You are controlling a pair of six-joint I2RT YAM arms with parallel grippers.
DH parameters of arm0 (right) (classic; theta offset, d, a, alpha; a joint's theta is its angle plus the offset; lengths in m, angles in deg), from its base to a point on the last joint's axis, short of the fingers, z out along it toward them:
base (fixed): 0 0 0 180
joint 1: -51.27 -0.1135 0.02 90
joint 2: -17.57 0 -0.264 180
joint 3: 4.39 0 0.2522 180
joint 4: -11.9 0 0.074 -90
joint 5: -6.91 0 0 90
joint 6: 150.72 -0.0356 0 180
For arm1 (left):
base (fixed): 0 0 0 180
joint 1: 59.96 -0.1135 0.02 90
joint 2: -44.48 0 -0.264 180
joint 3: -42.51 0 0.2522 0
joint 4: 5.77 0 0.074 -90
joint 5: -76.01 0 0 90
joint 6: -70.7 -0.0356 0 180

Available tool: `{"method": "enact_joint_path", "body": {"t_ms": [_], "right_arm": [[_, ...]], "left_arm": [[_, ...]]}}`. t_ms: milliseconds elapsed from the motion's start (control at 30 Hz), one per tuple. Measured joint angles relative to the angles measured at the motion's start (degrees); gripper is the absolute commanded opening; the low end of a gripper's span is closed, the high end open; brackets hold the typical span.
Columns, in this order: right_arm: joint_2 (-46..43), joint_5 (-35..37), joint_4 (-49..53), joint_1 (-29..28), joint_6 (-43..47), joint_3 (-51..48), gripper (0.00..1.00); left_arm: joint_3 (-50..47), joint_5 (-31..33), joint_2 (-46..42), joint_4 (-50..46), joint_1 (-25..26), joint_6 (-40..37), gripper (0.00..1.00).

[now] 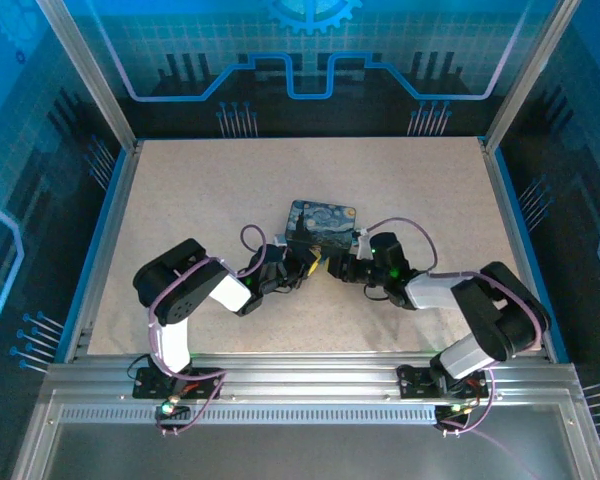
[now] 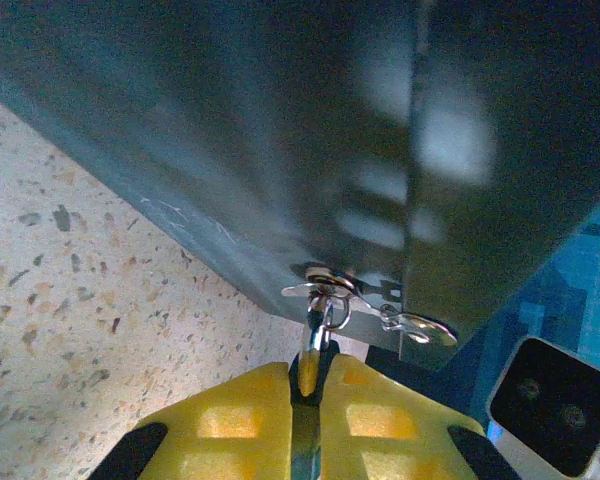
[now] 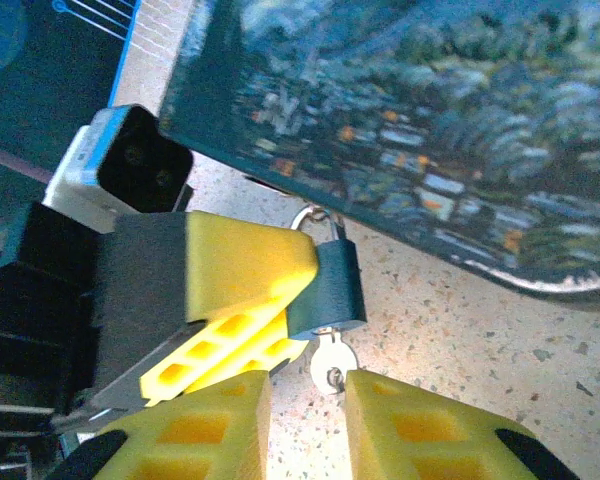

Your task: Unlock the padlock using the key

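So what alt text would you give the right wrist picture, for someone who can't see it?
A small dark padlock is hooked to the edge of a starry-print tin, a key in its underside. The left hand clamps its body from the left with yellow fingers; the right hand has a yellow finger either side of the key's head, grip unclear.

top: high, rear, looks down | wrists: close, opp. sides, share padlock [image 3: 332,285]

Starry-print tin [image 1: 322,224] on speckled table [image 1: 230,180]
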Motion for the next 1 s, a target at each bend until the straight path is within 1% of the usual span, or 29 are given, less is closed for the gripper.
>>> {"method": "enact_joint_path", "body": {"t_ms": [167, 300, 367, 533, 600, 767, 1000], "right_arm": [[-7.89, 2.67, 6.29, 0.13, 4.96, -0.13, 0.41], [-15.52, 5.64, 11.89, 0.15, 11.26, -0.07, 0.52], [-18.95, 6.97, 14.58, 0.11, 14.36, 0.07, 0.59], [-27.12, 10.14, 19.87, -0.22, 24.26, 0.66, 0.82], [-29.70, 11.43, 20.96, -0.76, 28.17, 0.81, 0.85], [-33.83, 14.78, 22.18, -4.24, 40.79, 1.01, 0.86], [-33.55, 19.96, 21.00, -11.41, 61.20, -0.59, 0.89]], "left_arm": [[-0.09, 0.17, -1.60, -2.23, 0.00, -0.72, 0.00], [-0.28, 0.35, -3.23, -4.09, 0.00, -0.92, 0.00], [-0.28, 0.39, -3.67, -4.92, 0.00, -0.94, 0.00], [-0.31, 0.39, -4.68, -6.51, 0.00, -0.94, 0.00], [-0.31, 0.39, -5.05, -6.84, 0.00, -0.94, 0.00], [-0.33, 0.39, -6.10, -7.87, 0.00, -0.94, 0.00], [-0.33, 0.39, -6.69, -9.16, 0.00, -0.92, 0.00]]}}
